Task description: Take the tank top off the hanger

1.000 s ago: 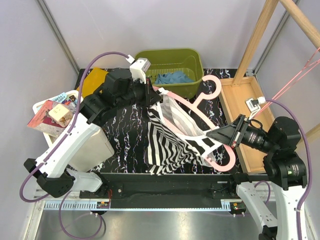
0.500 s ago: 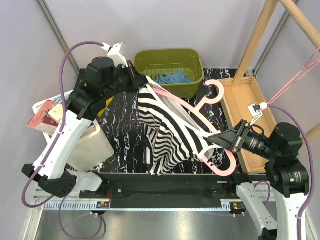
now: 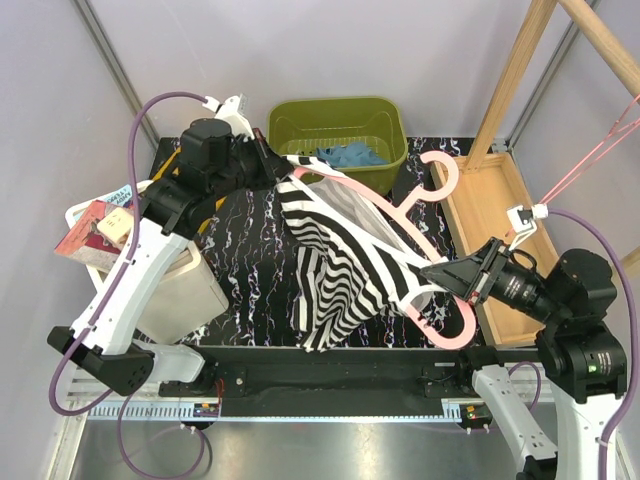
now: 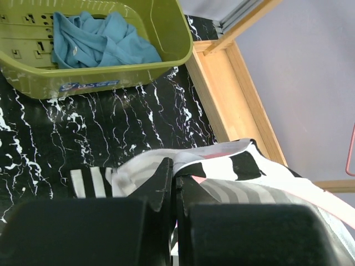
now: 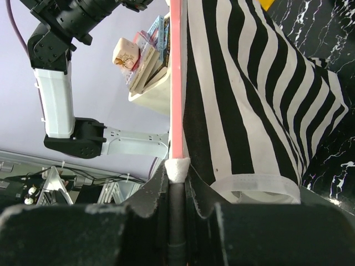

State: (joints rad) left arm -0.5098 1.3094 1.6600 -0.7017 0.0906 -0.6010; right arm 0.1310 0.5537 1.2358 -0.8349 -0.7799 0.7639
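Our left gripper (image 4: 172, 180) pinches the tank top (image 3: 345, 265) and our right gripper (image 5: 177, 172) clamps the hanger (image 5: 176, 83). If we pull crooked, fabric could snag and slip our pinch.

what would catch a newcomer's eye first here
A black-and-white striped tank top hangs stretched over mid-table on a pink hanger, the left pincer shut on its fabric at the far end and the right pincer clamping the hanger's near end. Behind sits a green basket holding blue cloth.

Left tool (image 3: 284, 169), tank top (image 3: 340, 262) higher.
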